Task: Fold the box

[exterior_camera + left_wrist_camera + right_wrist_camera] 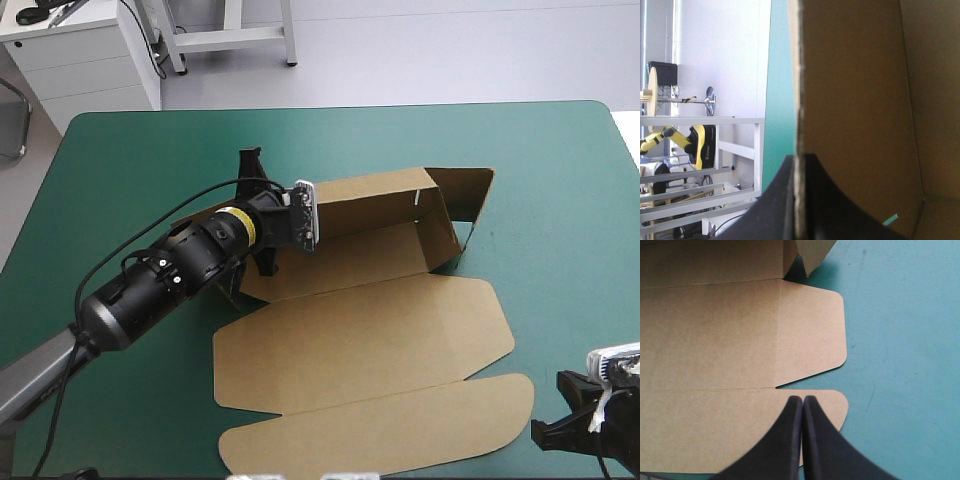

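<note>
Left gripper (799, 167) is clamped on the edge of a raised wall of the brown box (360, 330). Only its wrist view shows this, since the arm hides it from above. The box lies mid-table on the teal-green cover (560, 180). The right gripper (803, 405), fingers together, sits near the flat lid's rounded flap.

- One box (370, 340): a single cut sheet of brown board, with walls raised at its far side and the rest lying flat.
- Two claws: the left claw (799, 200) and the right claw (802, 435).
- Two black fingers (785, 440) on each claw, four in all.
- One claw, the left, has board between its fingers. The other, the right, has its fingers pressed together on nothing.
- One bench (560, 200), teal-green covered.
</note>
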### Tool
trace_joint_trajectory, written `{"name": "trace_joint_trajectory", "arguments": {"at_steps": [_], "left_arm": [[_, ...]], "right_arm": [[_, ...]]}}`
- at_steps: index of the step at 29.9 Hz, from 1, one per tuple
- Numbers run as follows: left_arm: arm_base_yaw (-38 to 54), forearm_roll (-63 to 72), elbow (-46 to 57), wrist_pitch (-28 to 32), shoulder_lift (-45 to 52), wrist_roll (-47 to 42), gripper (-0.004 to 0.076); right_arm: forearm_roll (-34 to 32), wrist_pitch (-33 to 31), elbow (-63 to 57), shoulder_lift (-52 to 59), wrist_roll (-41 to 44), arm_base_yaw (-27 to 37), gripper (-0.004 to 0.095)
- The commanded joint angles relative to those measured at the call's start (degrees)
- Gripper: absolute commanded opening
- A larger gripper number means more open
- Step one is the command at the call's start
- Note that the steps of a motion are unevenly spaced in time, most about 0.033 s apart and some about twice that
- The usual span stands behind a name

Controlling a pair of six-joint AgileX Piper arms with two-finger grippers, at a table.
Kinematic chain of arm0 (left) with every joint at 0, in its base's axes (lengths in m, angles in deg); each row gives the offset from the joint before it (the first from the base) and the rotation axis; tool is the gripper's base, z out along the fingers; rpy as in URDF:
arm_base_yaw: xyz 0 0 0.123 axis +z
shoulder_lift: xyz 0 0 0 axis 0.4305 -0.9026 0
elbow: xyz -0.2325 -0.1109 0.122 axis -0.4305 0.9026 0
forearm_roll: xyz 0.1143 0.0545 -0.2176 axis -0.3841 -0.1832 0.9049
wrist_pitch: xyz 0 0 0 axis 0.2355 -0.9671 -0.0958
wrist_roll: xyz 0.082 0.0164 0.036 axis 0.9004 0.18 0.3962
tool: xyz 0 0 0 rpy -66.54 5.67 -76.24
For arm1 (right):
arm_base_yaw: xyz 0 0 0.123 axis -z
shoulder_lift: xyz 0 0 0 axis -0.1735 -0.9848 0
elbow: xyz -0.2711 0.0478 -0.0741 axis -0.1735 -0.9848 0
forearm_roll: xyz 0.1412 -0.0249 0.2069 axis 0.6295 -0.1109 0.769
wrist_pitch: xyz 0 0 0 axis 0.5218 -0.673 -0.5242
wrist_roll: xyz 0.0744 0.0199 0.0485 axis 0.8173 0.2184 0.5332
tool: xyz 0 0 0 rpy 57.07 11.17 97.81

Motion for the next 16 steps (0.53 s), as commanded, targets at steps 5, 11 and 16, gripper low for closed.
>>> {"name": "trace_joint_trajectory", "arguments": {"at_steps": [5,11,16], "left_arm": [[-0.27,-1.11,5.92,9.83,6.33,2.54,-0.0008],[-0.14,-1.11,8.06,14.87,4.8,2.54,-0.0008],[-0.14,-1.11,8.06,15.09,1.45,2.24,-0.0008]], "right_arm": [[1.2,-0.25,1.27,-0.64,0.44,0.18,-0.002],[1.61,2.12,1.27,-0.64,0.67,0.18,-0.0019],[1.71,4.16,1.39,-0.64,1.99,0.18,-0.0019]]}}
